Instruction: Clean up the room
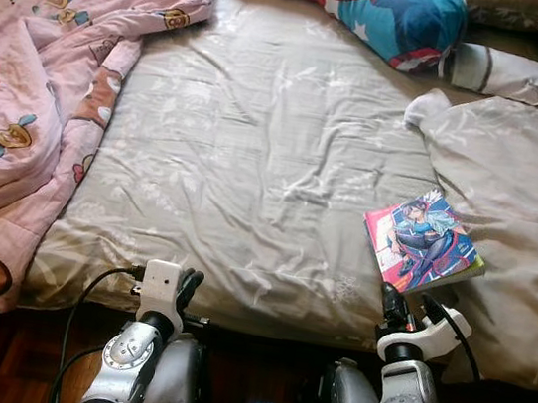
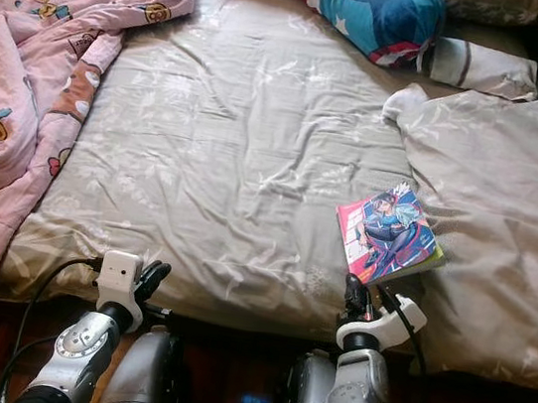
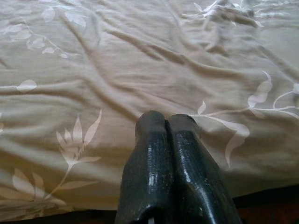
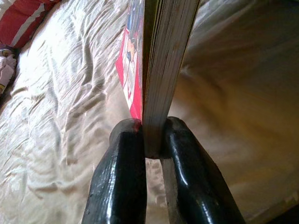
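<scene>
Two silver metal arms, rounded segmented casings with dark joints. White boxy wrist mount behind each gripper; black cable loops off each wrist. Left gripper (image 1: 189,281) and right gripper (image 1: 397,302): two long glossy black fingers (image 3: 152,158) each, rounded tips, faintly textured surface.

A home bedroom: a bed (image 1: 255,159) with rumpled beige sheet, pink cartoon quilt (image 1: 36,79) and pillows (image 1: 396,14).

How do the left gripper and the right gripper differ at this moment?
The left gripper is shut on nothing, its black fingers pressed together above the grey leaf-patterned sheet. The right gripper is shut on the edge of the colourful comic book. Both sit at the bed's near edge.
</scene>
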Available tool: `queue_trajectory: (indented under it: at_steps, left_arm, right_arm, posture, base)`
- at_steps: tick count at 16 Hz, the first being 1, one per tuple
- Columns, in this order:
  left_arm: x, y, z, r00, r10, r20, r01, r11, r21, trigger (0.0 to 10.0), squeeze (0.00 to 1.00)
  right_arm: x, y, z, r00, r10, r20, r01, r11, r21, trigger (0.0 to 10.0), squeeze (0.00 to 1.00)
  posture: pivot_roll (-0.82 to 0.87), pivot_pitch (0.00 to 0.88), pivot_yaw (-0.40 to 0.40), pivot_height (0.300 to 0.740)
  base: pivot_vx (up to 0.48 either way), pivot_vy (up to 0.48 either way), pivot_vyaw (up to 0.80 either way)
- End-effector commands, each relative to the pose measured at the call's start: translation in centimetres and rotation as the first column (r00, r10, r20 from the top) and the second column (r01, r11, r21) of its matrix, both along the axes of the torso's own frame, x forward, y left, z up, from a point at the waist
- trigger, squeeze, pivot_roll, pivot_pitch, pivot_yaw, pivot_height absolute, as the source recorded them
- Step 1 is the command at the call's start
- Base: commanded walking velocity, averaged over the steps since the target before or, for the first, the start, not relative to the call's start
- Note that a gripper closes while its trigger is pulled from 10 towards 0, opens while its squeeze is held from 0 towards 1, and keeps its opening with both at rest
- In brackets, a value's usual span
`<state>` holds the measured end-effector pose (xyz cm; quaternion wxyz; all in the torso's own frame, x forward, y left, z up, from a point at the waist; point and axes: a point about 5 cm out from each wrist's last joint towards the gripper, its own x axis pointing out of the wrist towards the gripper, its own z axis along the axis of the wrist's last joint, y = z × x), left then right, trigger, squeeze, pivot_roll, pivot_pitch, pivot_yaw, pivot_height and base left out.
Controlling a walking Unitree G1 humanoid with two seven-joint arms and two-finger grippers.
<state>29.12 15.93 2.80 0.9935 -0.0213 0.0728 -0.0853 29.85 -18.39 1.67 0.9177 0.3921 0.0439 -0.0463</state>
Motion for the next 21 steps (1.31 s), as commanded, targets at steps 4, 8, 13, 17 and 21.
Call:
queue_trajectory:
  at_steps: [4, 8, 13, 17, 21]
  left_arm:
    - [-0.8, 0.2, -0.8, 0.999, -0.001, -0.038, 0.001, 1.000, 0.003, 10.0, 0.00]
    - [-0.9, 0.2, -0.9, 0.999, -0.005, -0.036, 0.005, 1.000, 0.007, 10.0, 0.00]
    - [-1.1, 0.4, -0.8, 1.000, -0.009, -0.029, 0.010, 1.000, 0.014, 10.0, 0.00]
    - [-1.7, 0.7, -0.3, 1.000, -0.020, -0.003, 0.021, 1.000, 0.022, 10.0, 0.00]
    - [-2.5, 1.2, 0.8, 0.998, -0.051, 0.036, 0.050, 0.998, 0.037, 10.0, 0.00]
  right_arm:
    - [0.2, -0.1, 0.4, 0.999, 0.004, 0.033, -0.004, 1.000, -0.004, 10.0, 0.00]
    - [0.2, -0.2, 0.4, 0.999, -0.012, 0.034, 0.012, 1.000, 0.000, 10.0, 0.00]
    - [0.6, -0.5, 0.8, 0.998, -0.049, 0.027, 0.048, 0.999, 0.003, 10.0, 0.00]
    - [1.5, -1.3, 1.5, 0.996, -0.090, 0.009, 0.090, 0.995, 0.047, 10.0, 0.00]
    - [2.0, -0.7, 1.4, 0.997, -0.071, -0.028, 0.075, 0.984, 0.160, 10.0, 0.00]
  posture:
    - [0.06, 0.283, 0.058, 0.607]
    - [0.07, 0.286, 0.059, 0.607]
    - [0.08, 0.294, 0.066, 0.607]
    - [0.11, 0.319, 0.090, 0.607]
    - [0.17, 0.361, 0.124, 0.607]
  base:
    - [0.269, 0.000, 0.00]
    - [0.270, 0.000, 0.00]
    - [0.052, 0.000, 0.00]
    - [0.000, 0.000, 0.00]
    - [0.000, 0.000, 0.00]
